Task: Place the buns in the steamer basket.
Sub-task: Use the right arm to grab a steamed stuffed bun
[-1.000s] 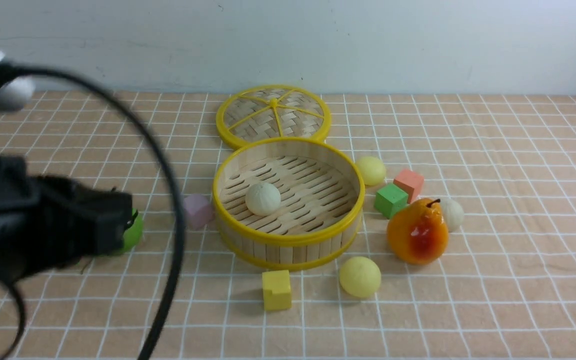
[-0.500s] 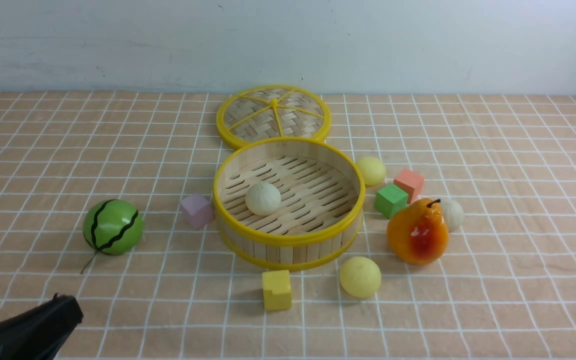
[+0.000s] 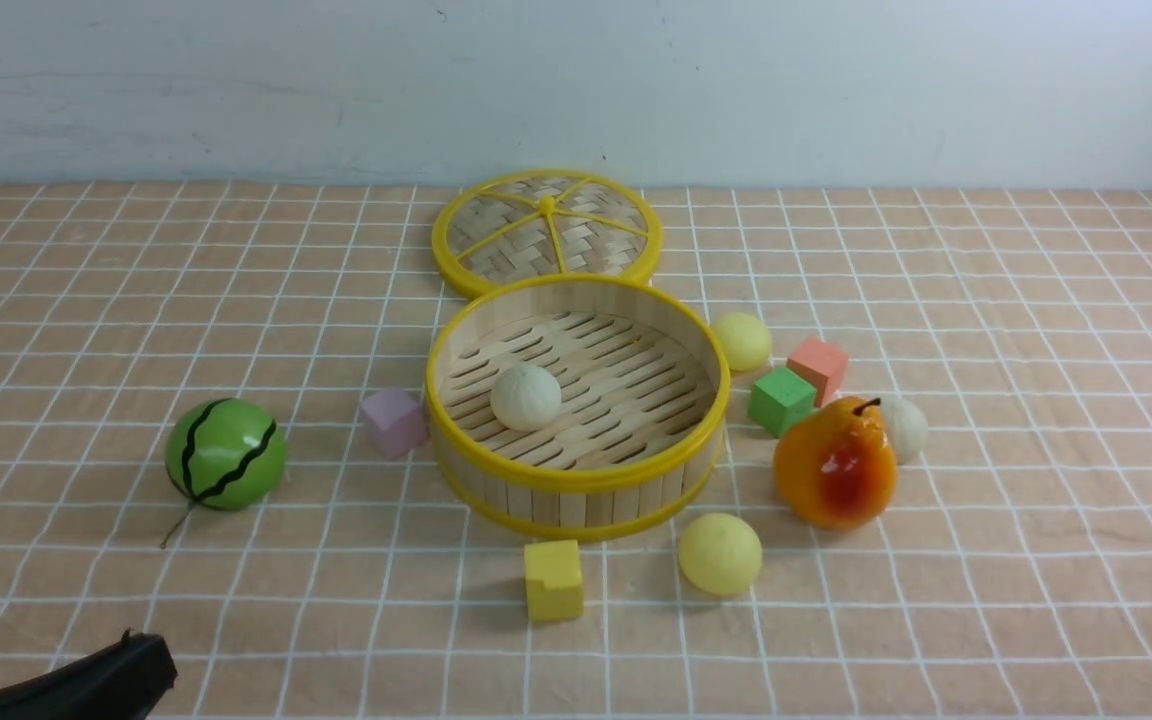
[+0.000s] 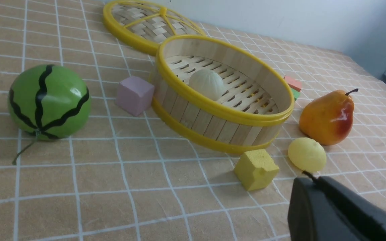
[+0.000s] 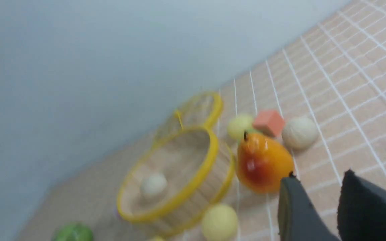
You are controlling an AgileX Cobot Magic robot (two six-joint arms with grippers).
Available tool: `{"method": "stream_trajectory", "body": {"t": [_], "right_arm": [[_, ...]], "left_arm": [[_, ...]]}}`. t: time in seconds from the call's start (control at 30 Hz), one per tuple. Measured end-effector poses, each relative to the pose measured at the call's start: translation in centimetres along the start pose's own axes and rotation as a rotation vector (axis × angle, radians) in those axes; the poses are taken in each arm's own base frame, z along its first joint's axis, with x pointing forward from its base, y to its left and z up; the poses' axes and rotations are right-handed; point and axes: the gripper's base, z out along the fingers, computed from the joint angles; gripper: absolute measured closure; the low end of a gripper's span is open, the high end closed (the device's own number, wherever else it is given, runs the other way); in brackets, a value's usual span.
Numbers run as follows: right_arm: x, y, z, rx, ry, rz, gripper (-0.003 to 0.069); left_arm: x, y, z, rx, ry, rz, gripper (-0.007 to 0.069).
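We count one bun of four as done. An off-white bun (image 3: pixel 526 397) lies on the slatted floor of the steamer basket (image 3: pixel 576 478), left of its middle and clear of the wall, and nothing else is in the basket.

Three are left out on the checked cloth (image 3: pixel 1036 560), all on the basket's right side. The far yellow bun (image 3: pixel 742 341) sits just beside the basket's right rim, towards the wall. The near yellow bun (image 3: pixel 720 554) sits just off the basket's front right, on our side. The second off-white bun (image 3: pixel 908 428) is farther out to the basket's right, partly hidden by the pear (image 3: pixel 836 465).

The woven lid (image 3: pixel 546 232) lies flat behind the basket, its edge at the basket's far rim, and holds nothing. The watermelon ball (image 3: pixel 226 454) rests well to the basket's left. The pink cube (image 3: pixel 393 422) sits close against the basket's left wall, and the yellow cube (image 3: pixel 553 579) just in front of the basket. The green cube (image 3: pixel 781 400) and salmon cube (image 3: pixel 818 367) stand between the basket and the pear.

The left gripper (image 4: pixel 308 194) is raised on our side of the basket, pressed together and empty. The right gripper (image 5: pixel 319 174) shows only in its wrist view. Its fingers are spread with nothing between them, out past the pear on the basket's right. We judge a pickup of one of the three outside buns comes next.
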Motion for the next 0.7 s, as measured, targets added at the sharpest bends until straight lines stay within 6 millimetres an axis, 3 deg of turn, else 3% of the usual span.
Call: {"method": "stream_trajectory", "body": {"t": [0.03, 0.07, 0.1, 0.13, 0.23, 0.27, 0.33, 0.4, 0.5, 0.53, 0.57, 0.7], "right_arm": [[-0.2, 0.2, 0.1, 0.001, 0.02, -0.013, 0.0472], [-1.4, 1.4, 0.3, 0.009, 0.133, -0.112, 0.0487], [-2.9, 2.4, 1.8, 0.032, 0.32, -0.207, 0.0505], [-3.4, 2.7, 1.9, 0.026, 0.343, -0.227, 0.051], [-5.9, 3.6, 6.7, 0.054, 0.634, -0.257, 0.0552], [-6.0, 3.8, 6.6, 0.049, 0.632, -0.26, 0.0554], [-6.2, 3.8, 10.1, 0.056, 0.777, -0.252, 0.0586], [-5.8, 4.3, 12.8, 0.042, 0.877, -0.266, 0.0617], [-3.0, 5.6, 16.9, 0.002, 1.058, -0.337, 0.0648], [-3.0, 5.8, 16.9, -0.006, 1.057, -0.342, 0.0649], [-1.6, 6.5, 18.7, -0.007, 1.118, -0.386, 0.0652], [0.8, 8.9, 22.6, 0.0, 1.14, -0.481, 0.0643]], "left_arm": [[0.0, 0.0, 0.0, 0.0, 0.0, 0.0, 0.0638], [0.0, 0.0, 0.0, 0.0, 0.0, 0.0, 0.0638], [0.0, 0.0, 0.0, 0.0, 0.0, 0.0, 0.0638], [0.0, 0.0, 0.0, 0.0, 0.0, 0.0, 0.0638], [0.0, 0.0, 0.0, 0.0, 0.0, 0.0, 0.0637], [0.0, 0.0, 0.0, 0.0, 0.0, 0.0, 0.0637], [0.0, 0.0, 0.0, 0.0, 0.0, 0.0, 0.0638], [0.0, 0.0, 0.0, 0.0, 0.0, 0.0, 0.0638], [0.0, 0.0, 0.0, 0.0, 0.0, 0.0, 0.0636], [0.0, 0.0, 0.0, 0.0, 0.0, 0.0, 0.0636], [0.0, 0.0, 0.0, 0.0, 0.0, 0.0, 0.0635], [0.0, 0.0, 0.0, 0.0, 0.0, 0.0, 0.0632]]}}
